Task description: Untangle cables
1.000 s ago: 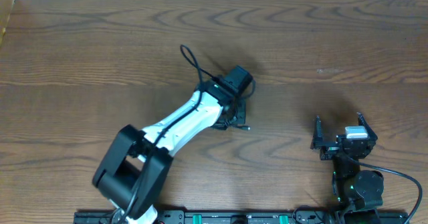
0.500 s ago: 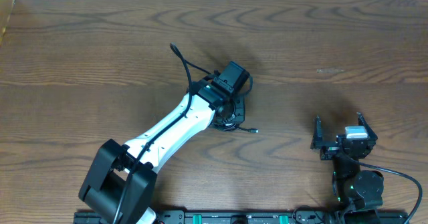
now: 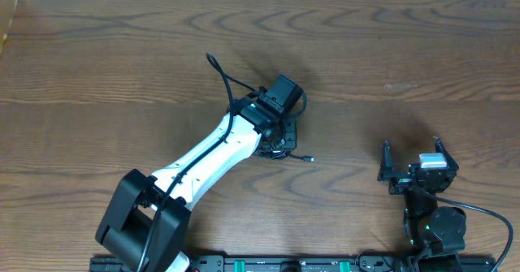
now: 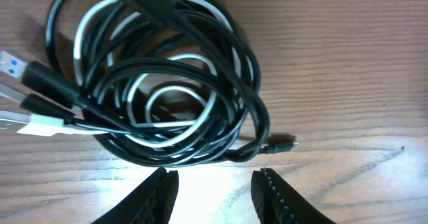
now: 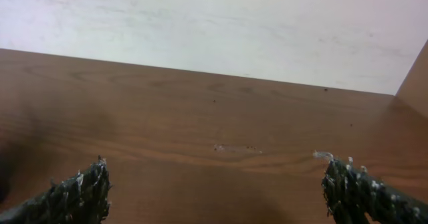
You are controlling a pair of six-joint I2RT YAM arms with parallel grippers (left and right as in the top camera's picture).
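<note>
Overhead, the left arm [image 3: 215, 150] reaches out over the middle of the table [image 3: 406, 45], its wrist hanging above a small dark heap of cables [image 3: 282, 146]. The right arm is parked near the front edge, well apart from the heap.

From the left wrist view the heap is plain to see: a black cable [image 4: 251, 83] coiled round several times, with a white cable [image 4: 175, 95] looped through the same coils. The two overlap in many places and nothing has been teased apart. Thick plugs [image 4: 30, 73] stick out on the left of the coil, a white plug [image 4: 40, 127] lies below them, and one small plug tip [image 4: 284, 144] pokes out at the lower right.

The left gripper [image 4: 214, 184] sits just beside the near edge of the coil, its jaws partly apart with only bare wood between them; it holds nothing. The right gripper [image 5: 215, 177] stands spread wide over bare table, also holding nothing.

To my eye the job is at its start: the gripper is lined up for a first pick and no cable is separated yet. The next move calls for choosing one strand or plug, rather than the whole bundle, and closing on that alone. The free tip at the lower right looks the easiest to reach. The right arm would likely need to come over and pin the rest, or the whole coil may drag along.
</note>
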